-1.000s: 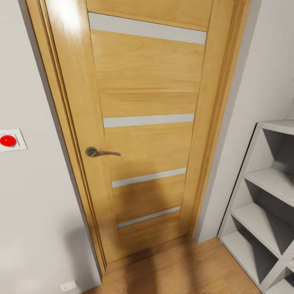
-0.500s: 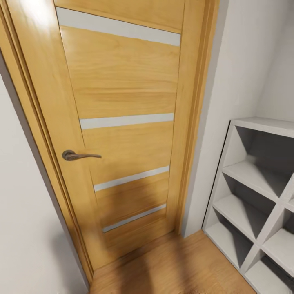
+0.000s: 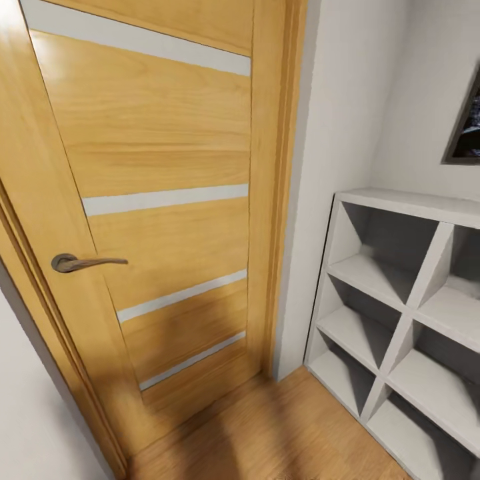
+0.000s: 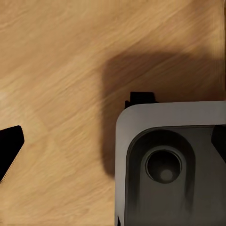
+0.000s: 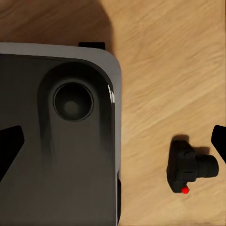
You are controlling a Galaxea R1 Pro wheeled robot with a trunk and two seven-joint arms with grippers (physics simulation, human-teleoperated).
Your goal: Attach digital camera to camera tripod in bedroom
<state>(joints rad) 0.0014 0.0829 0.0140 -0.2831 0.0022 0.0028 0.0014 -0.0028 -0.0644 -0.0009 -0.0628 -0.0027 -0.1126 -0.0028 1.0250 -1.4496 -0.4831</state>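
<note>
The digital camera, small and black with a red button, lies on the light wood floor in the right wrist view, beside the robot's grey base. My right gripper is open above the floor, its black fingertips spread wide and holding nothing; the camera sits near one fingertip, apart from it. My left gripper is open too, over the floor and the base. The camera tripod is out of view.
The head view faces a shut wooden door with a metal handle. A white shelf unit with box-shaped compartments stands against the wall to the right. A dark frame hangs above it.
The head view has swung to the right: the door has slid left in the picture, the red wall button has left it, and more of the shelf unit shows.
</note>
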